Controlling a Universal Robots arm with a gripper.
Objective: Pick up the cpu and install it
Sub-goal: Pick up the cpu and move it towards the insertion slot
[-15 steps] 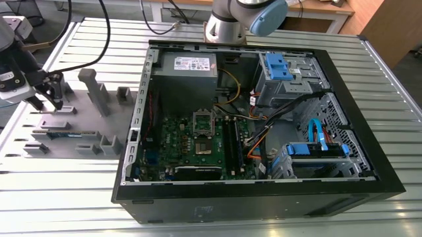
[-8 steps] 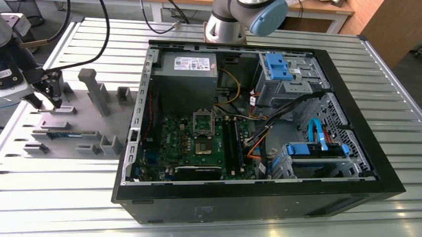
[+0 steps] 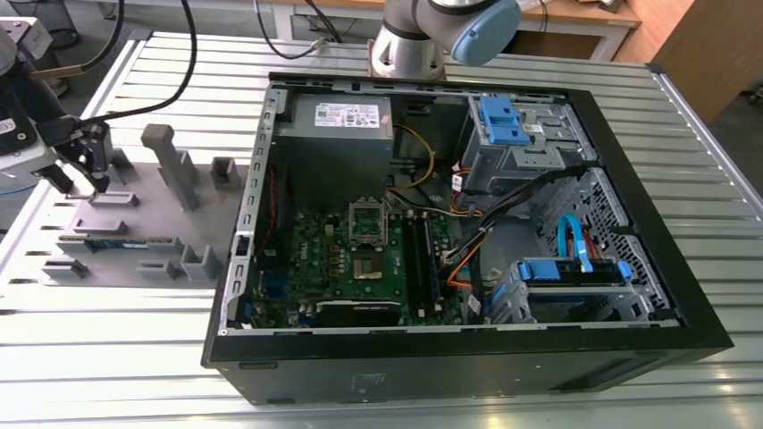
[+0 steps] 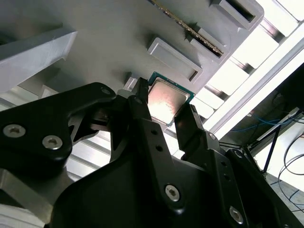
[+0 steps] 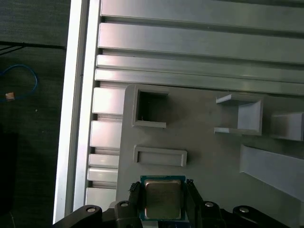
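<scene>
The cpu [image 4: 165,100] [image 5: 163,198], a small square chip with a shiny metal top and a green rim, is held up above the edge of the grey parts tray [image 3: 131,214] at the exterior view's left. My gripper [image 3: 81,183] [image 4: 164,103] [image 5: 163,192] is down over the tray. Its two black fingers [image 4: 142,102] press against opposite edges of the chip, shut on it. In the exterior view the cpu shows as a bright plate between the fingers. The motherboard socket [image 3: 367,223] lies inside the open computer case [image 3: 620,188], well off to the exterior view's right of the gripper.
A memory stick [image 3: 120,242] [image 4: 190,28] lies in a tray slot near the gripper. Grey posts and blocks [image 3: 167,161] stand up from the tray. A power supply [image 3: 339,116], cables and drive bays [image 3: 519,134] fill the case. The slatted metal table's edge [image 5: 71,118] is close by.
</scene>
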